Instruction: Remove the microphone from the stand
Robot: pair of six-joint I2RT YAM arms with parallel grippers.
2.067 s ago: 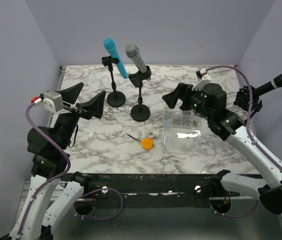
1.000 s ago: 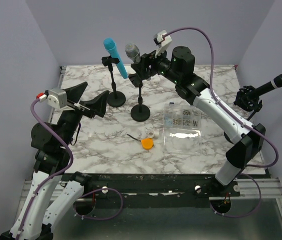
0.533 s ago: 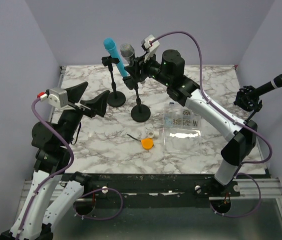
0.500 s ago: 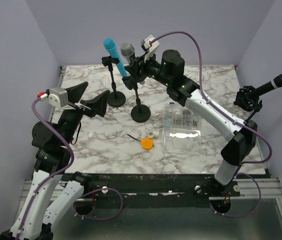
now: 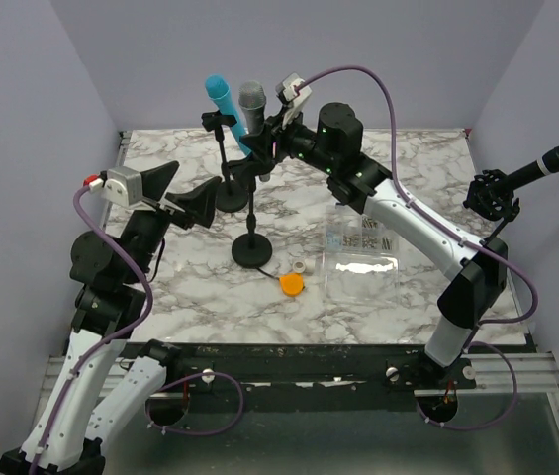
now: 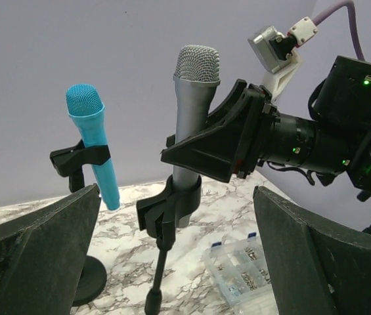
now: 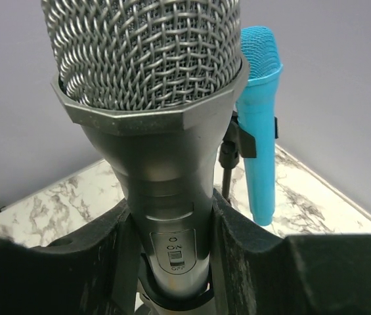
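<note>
A grey microphone (image 5: 250, 99) with a mesh head stands nearly upright in the black clip (image 6: 170, 207) of its stand (image 5: 251, 250). My right gripper (image 5: 262, 146) is shut on the microphone's body just above the clip. In the right wrist view the microphone (image 7: 152, 131) fills the frame, with the fingers (image 7: 251, 262) pressed against both of its sides around the on/off switch. My left gripper (image 5: 178, 193) hangs wide open to the left of the stand, holding nothing. In the left wrist view the microphone (image 6: 192, 118) sits beyond the open jaws.
A blue microphone (image 5: 223, 99) sits on a second stand (image 5: 230, 195) just behind and to the left. A black microphone (image 5: 546, 163) sticks out at the right wall. A clear parts box (image 5: 363, 247), an orange cap (image 5: 291, 284) and a small white piece (image 5: 304, 267) lie on the marble table (image 5: 427, 168).
My right gripper has closed on the grey microphone. The stand's base has shifted toward the front left while the head has straightened upright. My left arm has edged slightly to the right.
</note>
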